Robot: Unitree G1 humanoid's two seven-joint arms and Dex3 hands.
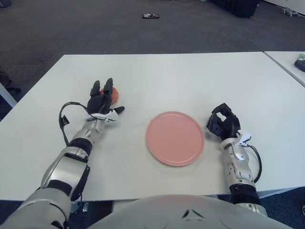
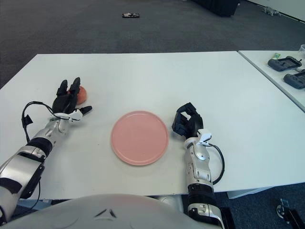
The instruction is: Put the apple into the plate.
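Note:
A small red apple [image 1: 113,94] sits on the white table [image 1: 190,81], left of centre. My left hand [image 1: 102,98] lies low just in front of it, fingers stretched out and spread. Two fingertips [image 2: 75,83] reach up over the apple's left side and hide part of it, but nothing closes round the fruit. The pink plate [image 1: 175,138] lies empty to the right of the apple, nearer the front edge. Right of the plate shows my right hand [image 1: 222,122], idle, fingers curled and holding nothing.
A second white table [image 2: 281,76] at the far right carries dark devices [image 2: 285,62]. A black cable [image 1: 63,121] loops off my left wrist. A small dark object [image 1: 149,16] lies on the carpet beyond the table.

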